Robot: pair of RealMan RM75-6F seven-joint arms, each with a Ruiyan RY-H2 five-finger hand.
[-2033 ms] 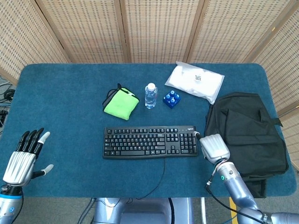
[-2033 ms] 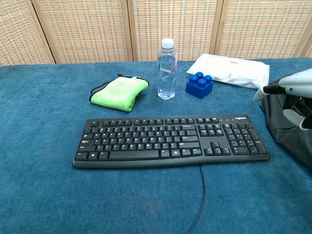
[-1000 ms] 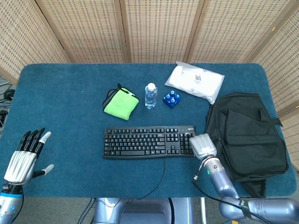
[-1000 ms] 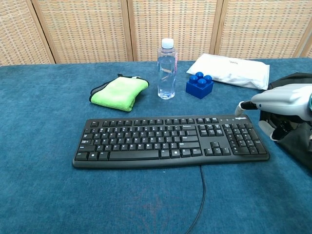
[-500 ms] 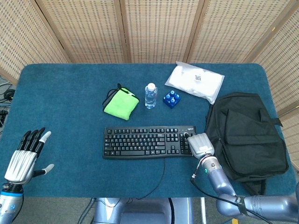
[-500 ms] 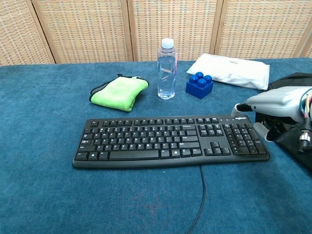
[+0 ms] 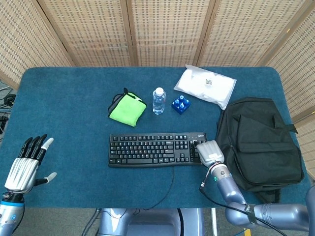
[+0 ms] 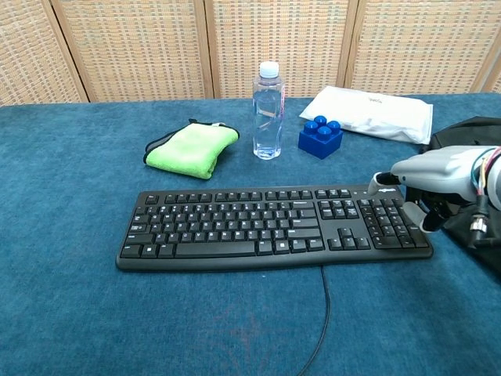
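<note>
A black keyboard [image 7: 157, 150] [image 8: 274, 227] lies at the middle of the blue table [image 7: 74, 123]. My right hand [image 7: 209, 151] [image 8: 427, 176] hovers over its right end, above the number pad, holding nothing. One fingertip [image 8: 376, 182] points at the keyboard's top right corner, and the thumb hangs by its right edge. My left hand [image 7: 22, 167] is at the front left corner, fingers spread and empty, and shows only in the head view.
Behind the keyboard stand a green cloth [image 7: 127, 109] [image 8: 192, 149], a water bottle [image 7: 158, 101] [image 8: 267, 113] and a blue block [image 7: 180, 104] [image 8: 320, 138]. A white bag [image 7: 205, 86] [image 8: 368, 113] lies at the back right. A black backpack [image 7: 261, 142] [image 8: 487, 252] fills the right side. The keyboard's cable [image 7: 170, 187] [image 8: 322, 313] runs toward the front edge.
My right hand has moved left from beside the backpack to over the keyboard's right end. The left hand has stayed put.
</note>
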